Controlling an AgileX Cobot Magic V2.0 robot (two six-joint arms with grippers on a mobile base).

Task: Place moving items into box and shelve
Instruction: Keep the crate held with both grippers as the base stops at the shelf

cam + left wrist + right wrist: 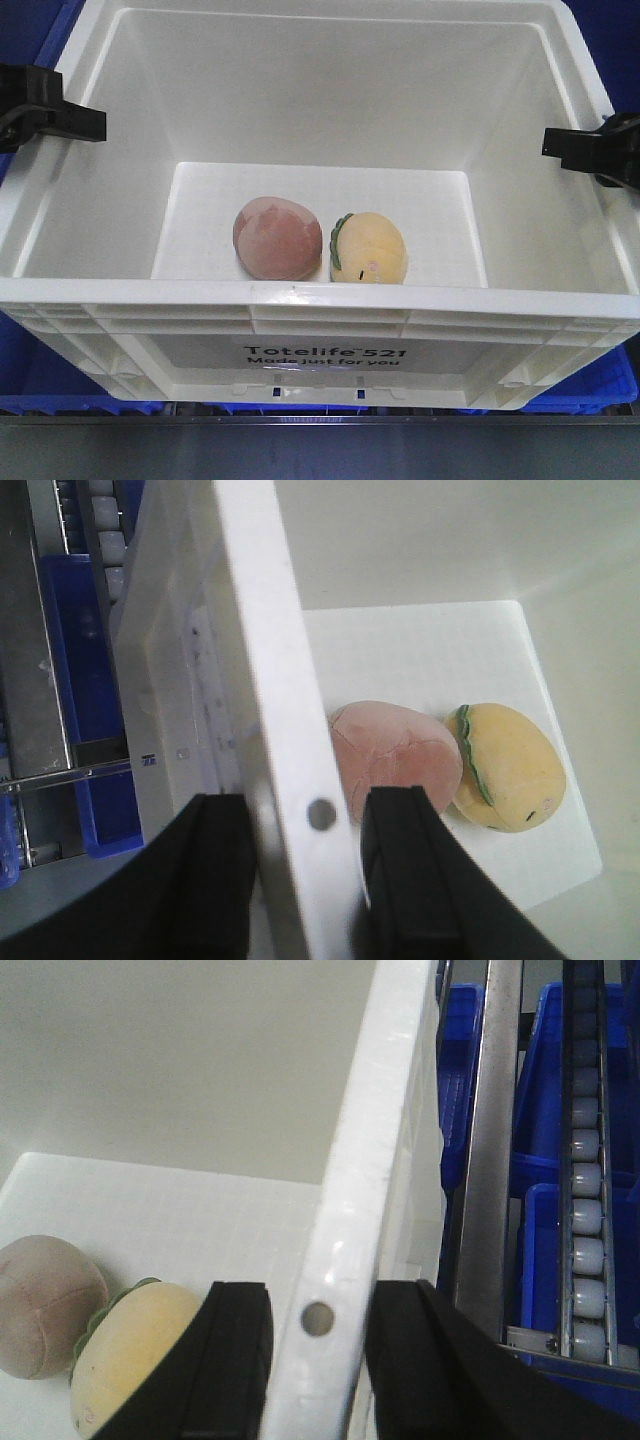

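We count two toys in one white box point(320, 296): one pink-brown ball point(277, 238) and one pale yellow egg point(369, 248) with a green edge; both lie on the box floor near the front wall, side by side and touching, the ball to the left in the front view; the front wall is printed "Totelife 521 Made just for you".

Two hands grip the box, one on each side wall; the left hand point(312, 875) pinches the left rim, its two black fingers point(410, 870) pressed to the wall, one inside and one outside; the right hand point(320, 1360) pinches the right rim the same way.

Outside the right wall we see one grey steel bar point(490, 1160) and one row of white rollers point(587, 1210), with blue bins point(548, 1230) around them; we cannot count the bins with certainty; blue also shows under the box in the front view, though we cannot tell whether the box rests there.
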